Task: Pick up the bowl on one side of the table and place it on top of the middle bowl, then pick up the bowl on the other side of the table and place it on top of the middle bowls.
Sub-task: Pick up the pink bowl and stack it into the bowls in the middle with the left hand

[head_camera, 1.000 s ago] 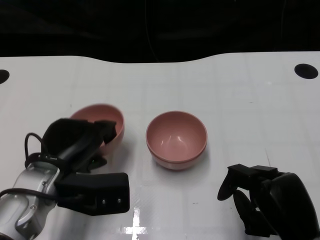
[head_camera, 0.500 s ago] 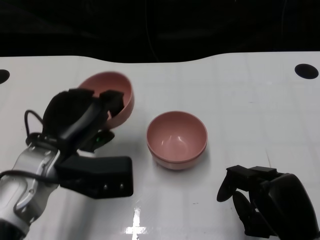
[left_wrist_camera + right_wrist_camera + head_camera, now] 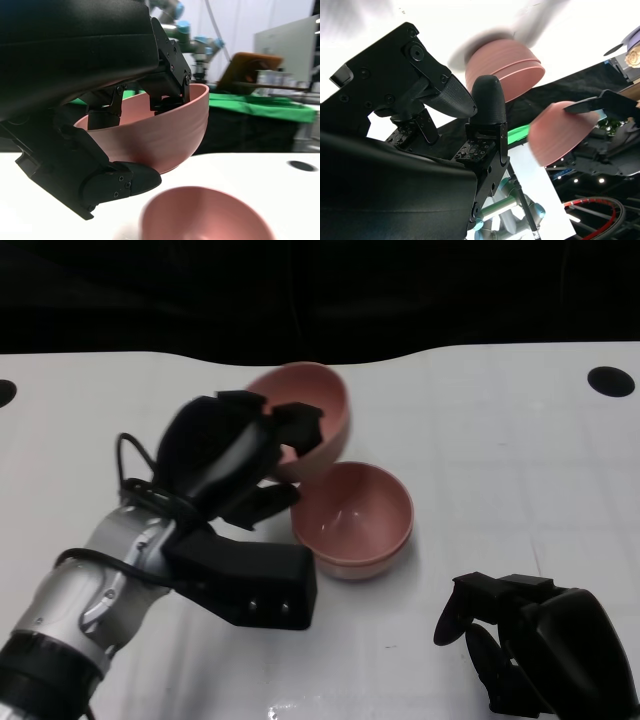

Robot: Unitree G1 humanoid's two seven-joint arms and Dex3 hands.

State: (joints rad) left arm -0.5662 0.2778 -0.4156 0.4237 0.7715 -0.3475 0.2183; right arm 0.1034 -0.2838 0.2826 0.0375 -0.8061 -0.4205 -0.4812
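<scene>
My left hand (image 3: 235,455) grips a pink bowl (image 3: 305,415) by its rim and holds it in the air, tilted, just up and left of the middle bowls (image 3: 353,518). The left wrist view shows the held bowl (image 3: 155,130) pinched between fingers inside and under it, above the rim of the middle bowls (image 3: 205,217). The middle stack shows a ridge of a second bowl under the top one. My right hand (image 3: 530,640) rests low at the front right with nothing in it, fingers closed. Both bowls also appear in the right wrist view, the stack (image 3: 507,62) and the held bowl (image 3: 562,132).
The white table (image 3: 520,460) has black holes at its far right (image 3: 612,381) and far left (image 3: 5,392). Beyond its back edge is darkness. The wrist views show a green-covered bench (image 3: 260,107) and other robot arms behind.
My left hand has lifted the pink bowl off the table and carried it up and to the right, toward the middle bowls. The right hand has stayed put.
</scene>
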